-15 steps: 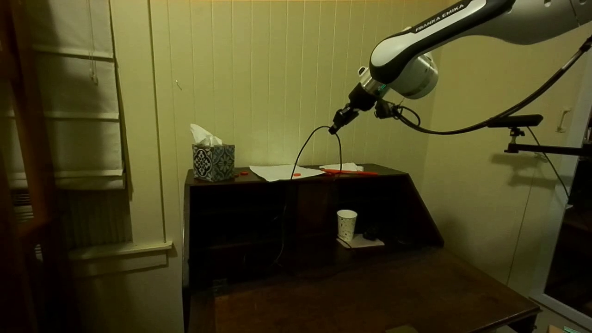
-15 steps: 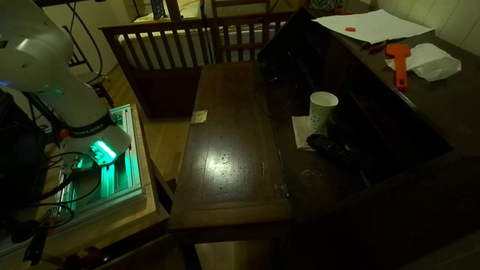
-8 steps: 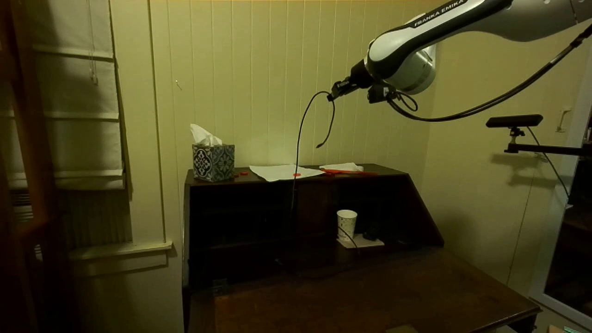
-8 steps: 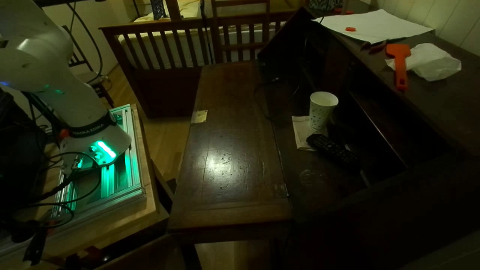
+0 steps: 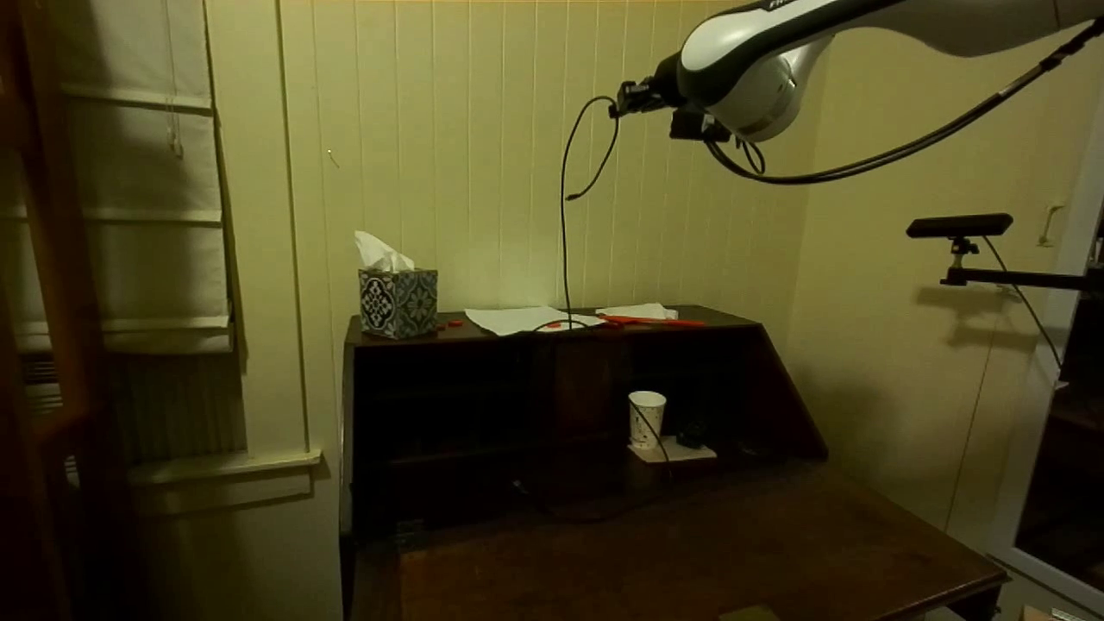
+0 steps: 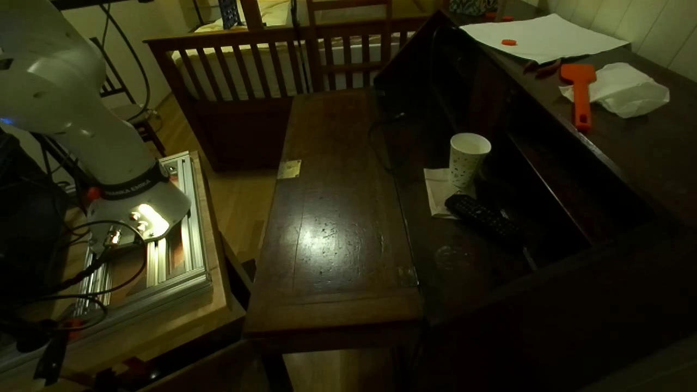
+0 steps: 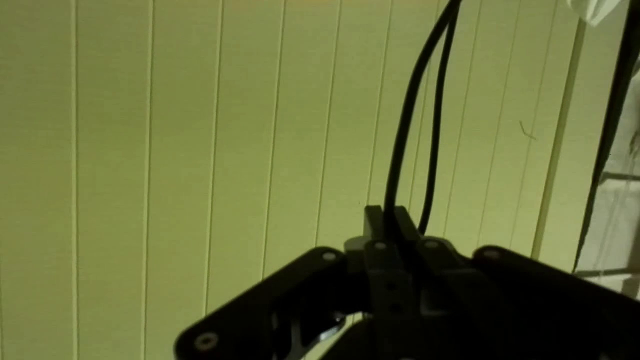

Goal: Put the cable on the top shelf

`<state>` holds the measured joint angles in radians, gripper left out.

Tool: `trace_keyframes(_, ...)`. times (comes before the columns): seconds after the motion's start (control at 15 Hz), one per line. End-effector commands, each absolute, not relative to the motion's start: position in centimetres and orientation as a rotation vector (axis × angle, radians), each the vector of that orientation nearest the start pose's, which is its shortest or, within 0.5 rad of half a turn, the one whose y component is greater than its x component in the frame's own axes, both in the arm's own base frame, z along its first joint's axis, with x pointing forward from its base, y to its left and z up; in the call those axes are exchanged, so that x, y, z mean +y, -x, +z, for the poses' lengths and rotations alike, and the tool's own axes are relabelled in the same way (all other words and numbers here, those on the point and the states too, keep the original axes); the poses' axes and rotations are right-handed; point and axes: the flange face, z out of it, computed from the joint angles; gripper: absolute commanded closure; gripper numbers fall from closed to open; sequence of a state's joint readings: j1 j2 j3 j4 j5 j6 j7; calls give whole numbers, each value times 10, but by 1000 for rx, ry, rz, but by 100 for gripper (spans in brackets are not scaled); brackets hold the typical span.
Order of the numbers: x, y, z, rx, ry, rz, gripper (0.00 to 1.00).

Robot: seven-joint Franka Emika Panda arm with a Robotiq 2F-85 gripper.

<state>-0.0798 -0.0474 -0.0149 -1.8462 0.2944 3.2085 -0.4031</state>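
Wrist view: my hand [image 7: 390,220] is pinched closed on the cable [image 7: 406,115], held well above the top shelf [image 5: 729,319] in an exterior view — one end dangling loose, the long strand hanging down to the shelf's level, contact there not determinable.

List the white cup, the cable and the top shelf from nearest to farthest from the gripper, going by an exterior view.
1. The cable: nearest, pinched in the gripper.
2. The top shelf: lower than the gripper, with a gap between them.
3. The white cup: farthest, standing lower still, beneath the level of the top shelf.
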Motion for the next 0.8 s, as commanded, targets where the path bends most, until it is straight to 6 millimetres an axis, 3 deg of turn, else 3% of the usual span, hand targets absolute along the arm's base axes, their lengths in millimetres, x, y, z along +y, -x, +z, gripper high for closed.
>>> trace_keyframes(0.0,-63,-581,758,19,2341,-2262,96)
trace_keyframes(0.2,-51,-581,791,3,2250,-2330,96)
trace_keyframes(0.47,-52,-581,820,25,2156,-2412,96)
trace_keyframes(0.73,-66,-597,818,33,2013,-2647,97)
